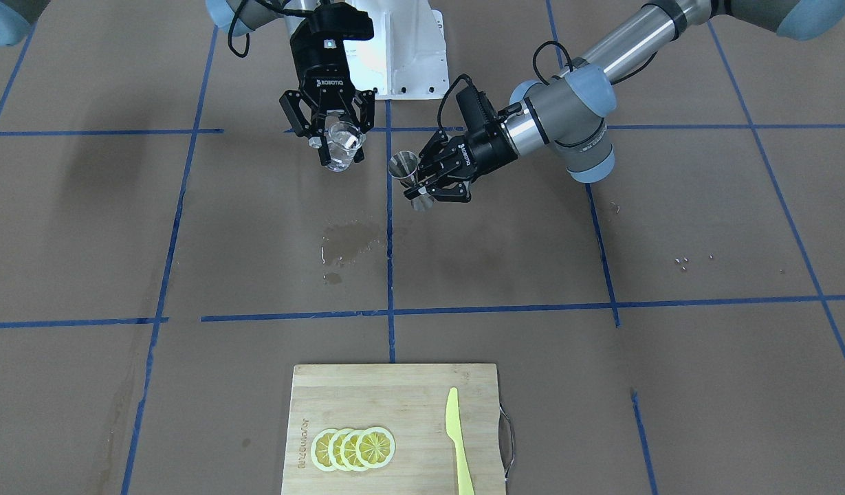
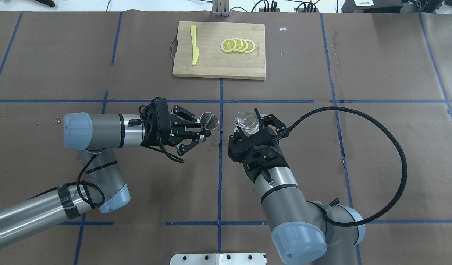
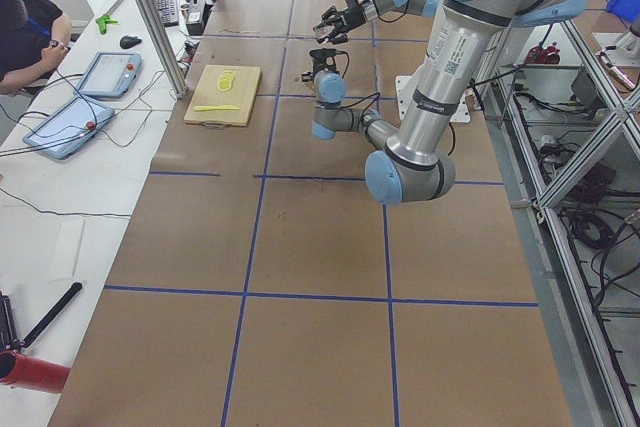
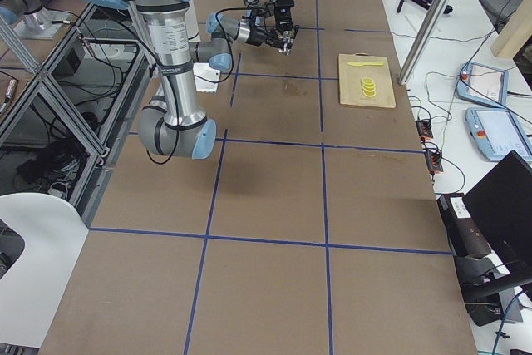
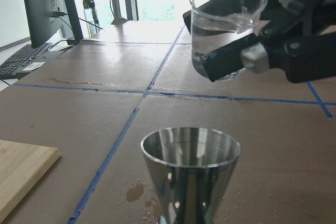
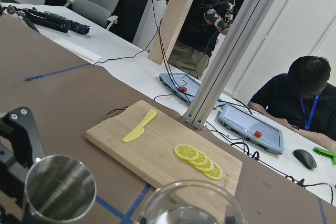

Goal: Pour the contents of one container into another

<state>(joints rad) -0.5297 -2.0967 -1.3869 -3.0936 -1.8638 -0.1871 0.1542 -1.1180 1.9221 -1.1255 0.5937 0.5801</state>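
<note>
My left gripper (image 2: 203,129) (image 1: 423,183) is shut on the waist of the steel jigger (image 2: 209,120) (image 1: 408,177), holding it roughly upright above the table near the centre line. The jigger's open upper cone (image 5: 190,174) fills the lower left wrist view. My right gripper (image 2: 250,128) (image 1: 337,143) is shut on the small clear cup (image 2: 246,120) (image 1: 342,147), also off the table. The cup (image 5: 226,22) hangs a short gap beside the jigger and higher than its rim, apart from it. In the right wrist view the jigger (image 6: 60,190) and cup rim (image 6: 191,203) sit side by side.
A wooden cutting board (image 2: 211,66) at the far side carries lemon slices (image 2: 237,45) and a yellow knife (image 2: 194,49). Wet spots (image 1: 346,244) mark the brown paper below the grippers. Operators and tablets (image 3: 105,72) are beyond the table edge.
</note>
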